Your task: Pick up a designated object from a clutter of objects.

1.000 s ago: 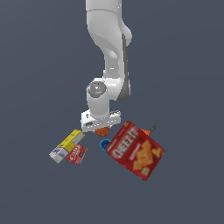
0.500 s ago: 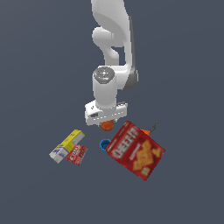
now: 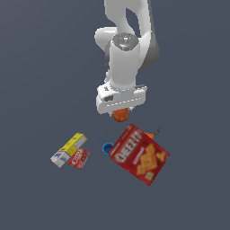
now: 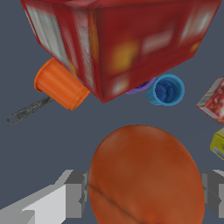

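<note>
— Since a second ago the arm has risen: its gripper, which sat low just beside the red box, is now clearly higher in the frame, and the orange ball has come up with it

— Where is the ball now?

— Near the centre of the exterior view, tucked under the white gripper body, above the upper left corner of the red cracker box and apart from it. In the wrist view the ball fills the lower middle of the frame, with a grey finger pressed on one side and another at the lower right edge

— So the jaws?

— Closed around the ball, holding it between the two pads

— And the rest of the pile?

— The cracker box lies tilted at the lower right of centre. A blue cup sits touching its left edge. Further left, the yellow-and-white box and the small red packet lie side by side, touching. In the wrist view an orange cup with a dark thin handle lies beside the box, a sliver of purple cup peeks from under it, and the blue cup is just next to that
</note>
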`<state>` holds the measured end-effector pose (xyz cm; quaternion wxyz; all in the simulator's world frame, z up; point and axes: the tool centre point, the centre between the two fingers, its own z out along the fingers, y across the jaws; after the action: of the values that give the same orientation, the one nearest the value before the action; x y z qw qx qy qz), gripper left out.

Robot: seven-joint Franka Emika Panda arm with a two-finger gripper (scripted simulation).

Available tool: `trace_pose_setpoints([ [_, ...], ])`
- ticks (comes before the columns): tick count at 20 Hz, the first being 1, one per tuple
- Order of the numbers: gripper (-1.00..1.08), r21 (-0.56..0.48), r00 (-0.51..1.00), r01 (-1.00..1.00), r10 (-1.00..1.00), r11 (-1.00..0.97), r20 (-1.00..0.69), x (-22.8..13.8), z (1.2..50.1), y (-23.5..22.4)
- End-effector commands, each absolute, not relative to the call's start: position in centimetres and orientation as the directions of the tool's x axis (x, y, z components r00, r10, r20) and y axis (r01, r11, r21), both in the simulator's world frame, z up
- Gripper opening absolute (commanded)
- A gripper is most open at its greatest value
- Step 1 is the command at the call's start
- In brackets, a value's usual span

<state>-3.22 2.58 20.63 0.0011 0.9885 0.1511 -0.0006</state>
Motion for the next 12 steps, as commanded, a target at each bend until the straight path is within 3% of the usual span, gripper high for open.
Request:
trace_pose_setpoints([
  [1,-1.0,0.003,0.954,0.298,0.298,-0.954,0.0,-3.5,23.3,4.0],
  [12,-1.0,0.003,0.954,0.299,0.299,-0.954,-0.001,-4.5,34.0,9.7],
])
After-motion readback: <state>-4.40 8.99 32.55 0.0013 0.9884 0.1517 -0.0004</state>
